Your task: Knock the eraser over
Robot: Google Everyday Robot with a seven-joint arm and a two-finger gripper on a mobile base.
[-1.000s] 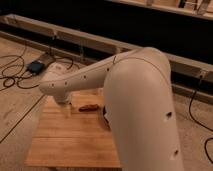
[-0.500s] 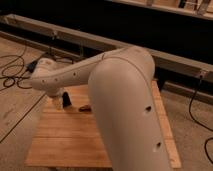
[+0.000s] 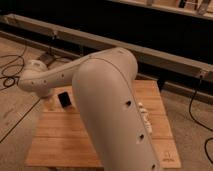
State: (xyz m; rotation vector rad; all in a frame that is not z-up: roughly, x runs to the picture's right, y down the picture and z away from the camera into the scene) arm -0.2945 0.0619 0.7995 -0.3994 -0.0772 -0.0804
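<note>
The eraser (image 3: 65, 98) is a small black block standing near the far left part of the wooden table (image 3: 65, 140). My white arm (image 3: 110, 100) reaches across the table from the right and fills the middle of the camera view. The gripper (image 3: 50, 103) hangs below the wrist joint (image 3: 35, 80), just left of the eraser and close to it. I cannot tell whether it touches the eraser. Most of the gripper is hidden behind the arm.
The slatted table stands on a concrete floor. Black cables (image 3: 12, 75) lie on the floor at the left, and another cable (image 3: 192, 105) hangs at the right. A long dark rail (image 3: 165, 57) runs behind the table. The small reddish-brown object is hidden by the arm.
The arm has swung further left and nearer the camera, now covering the reddish-brown object. The wrist and gripper have moved left, and the eraser now shows beside the gripper.
</note>
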